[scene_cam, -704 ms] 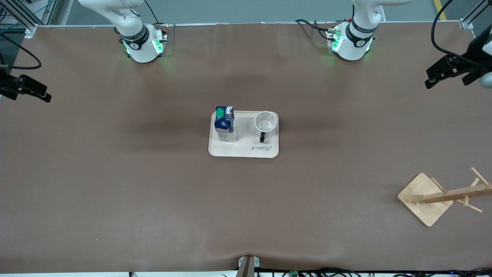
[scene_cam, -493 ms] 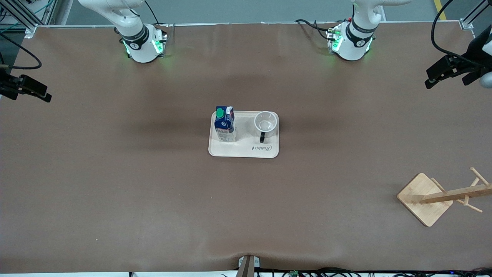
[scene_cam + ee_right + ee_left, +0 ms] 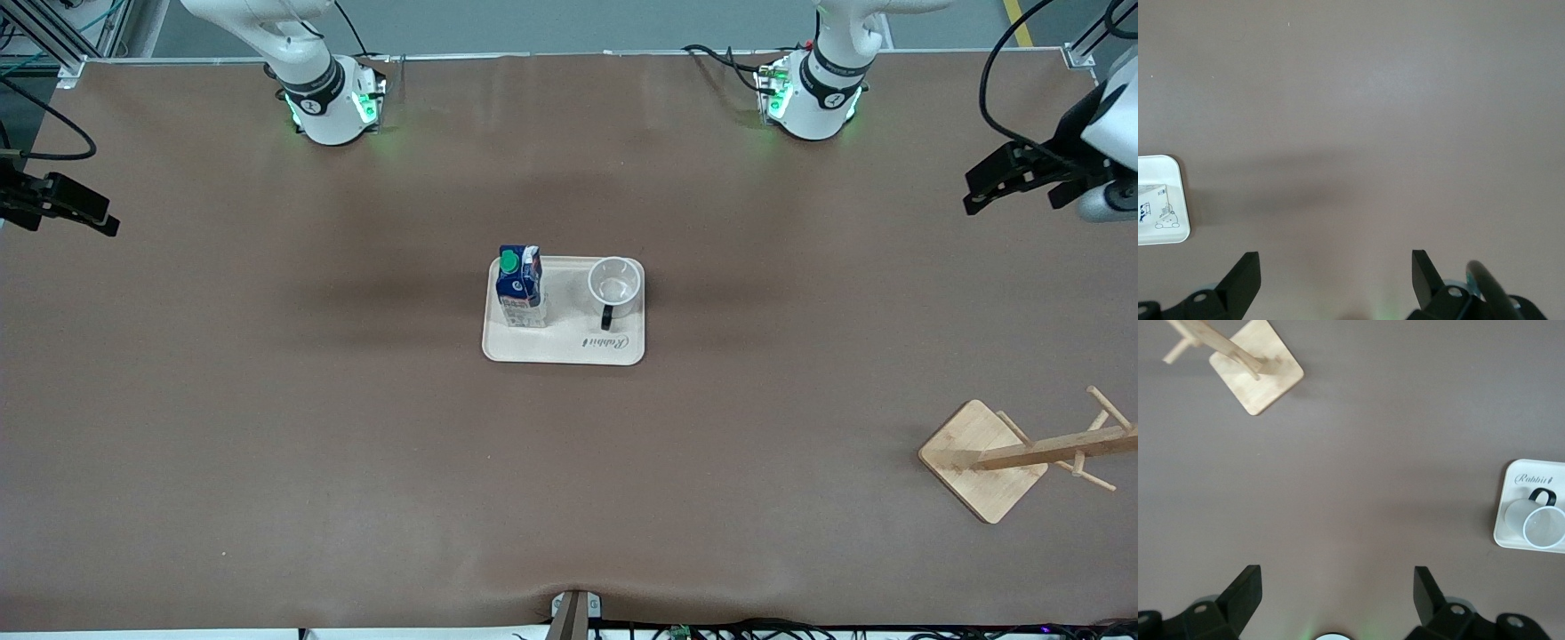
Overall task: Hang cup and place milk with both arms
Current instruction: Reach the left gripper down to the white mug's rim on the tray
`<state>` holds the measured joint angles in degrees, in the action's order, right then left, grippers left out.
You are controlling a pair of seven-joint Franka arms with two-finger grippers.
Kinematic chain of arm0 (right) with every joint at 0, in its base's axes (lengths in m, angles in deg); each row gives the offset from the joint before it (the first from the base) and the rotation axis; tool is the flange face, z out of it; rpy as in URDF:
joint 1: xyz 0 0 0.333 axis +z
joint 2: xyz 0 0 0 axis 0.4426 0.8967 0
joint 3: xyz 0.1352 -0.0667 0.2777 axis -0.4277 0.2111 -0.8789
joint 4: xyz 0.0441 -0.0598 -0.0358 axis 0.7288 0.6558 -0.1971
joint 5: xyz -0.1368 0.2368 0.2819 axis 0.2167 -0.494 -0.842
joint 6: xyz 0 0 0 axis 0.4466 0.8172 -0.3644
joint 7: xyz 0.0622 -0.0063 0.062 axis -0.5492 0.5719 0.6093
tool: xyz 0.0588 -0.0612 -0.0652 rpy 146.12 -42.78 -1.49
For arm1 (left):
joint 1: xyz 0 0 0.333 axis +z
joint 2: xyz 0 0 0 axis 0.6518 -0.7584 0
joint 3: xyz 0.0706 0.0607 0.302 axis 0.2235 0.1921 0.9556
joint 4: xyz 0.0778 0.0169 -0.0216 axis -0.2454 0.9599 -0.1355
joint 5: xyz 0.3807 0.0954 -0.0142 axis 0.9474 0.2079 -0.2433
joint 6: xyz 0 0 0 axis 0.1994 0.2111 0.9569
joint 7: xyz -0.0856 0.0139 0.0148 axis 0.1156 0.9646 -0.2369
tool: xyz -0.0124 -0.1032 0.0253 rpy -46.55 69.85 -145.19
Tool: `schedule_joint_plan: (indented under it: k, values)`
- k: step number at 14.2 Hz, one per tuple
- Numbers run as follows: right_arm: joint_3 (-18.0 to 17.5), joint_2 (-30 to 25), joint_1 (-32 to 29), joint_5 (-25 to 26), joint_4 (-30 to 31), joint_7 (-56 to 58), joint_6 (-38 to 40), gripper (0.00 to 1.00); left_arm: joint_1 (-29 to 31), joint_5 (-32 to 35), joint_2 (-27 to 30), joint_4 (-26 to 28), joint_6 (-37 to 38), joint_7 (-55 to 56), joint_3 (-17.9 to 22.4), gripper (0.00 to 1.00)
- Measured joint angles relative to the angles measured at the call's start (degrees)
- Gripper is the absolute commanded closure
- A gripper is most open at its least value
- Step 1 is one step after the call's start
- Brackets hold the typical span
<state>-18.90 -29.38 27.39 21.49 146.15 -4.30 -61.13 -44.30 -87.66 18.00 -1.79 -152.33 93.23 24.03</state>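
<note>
Brown matte table (image 3: pixel 356 427) spreads wide under me, soft and faintly wrinkled; my left tool (image 3: pixel 1009 178) has just slid inward from the table's edge at the left arm's end, fingers spread and holding nothing; I read that as the start of the reach for the cup. My right tool (image 3: pixel 67 206) hasn't budged, waiting over its own end, spread too. On the smooth cream tray (image 3: pixel 560 348), mid-table, stands the glossy white cup (image 3: pixel 614 285), round-mouthed, black loop handle turned toward the front camera; beside it the boxy milk (image 3: pixel 519 286), blue gable, green cap; the pale wooden rack (image 3: pixel 1022 453) with slim pegs waits near the left arm's end.
</note>
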Motion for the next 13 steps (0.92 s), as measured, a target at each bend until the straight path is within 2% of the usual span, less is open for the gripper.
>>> schedule_joint_plan:
  k: [2,5,10,13]
  values:
    - [0.0,0.0,0.0,0.0,0.0,0.0,0.0,0.0,-2.4,0.0,-1.9,0.1,-0.4,1.8,-1.8,0.0]
    - [-0.2,0.2,0.1,0.0,0.0,0.0,0.0,0.0,-4.6,0.0,-4.1,2.1,-4.8,3.6,-5.5,0.0]
    - [-0.5,1.5,0.4,0.0,0.0,0.1,0.0,0.0,-6.5,-0.1,-7.2,9.8,-14.8,10.9,-13.8,0.0]
    - [-0.7,3.0,3.2,0.0,-0.6,0.1,-0.1,0.0,-8.6,0.0,-8.4,16.7,-26.4,17.2,-16.9,0.0]
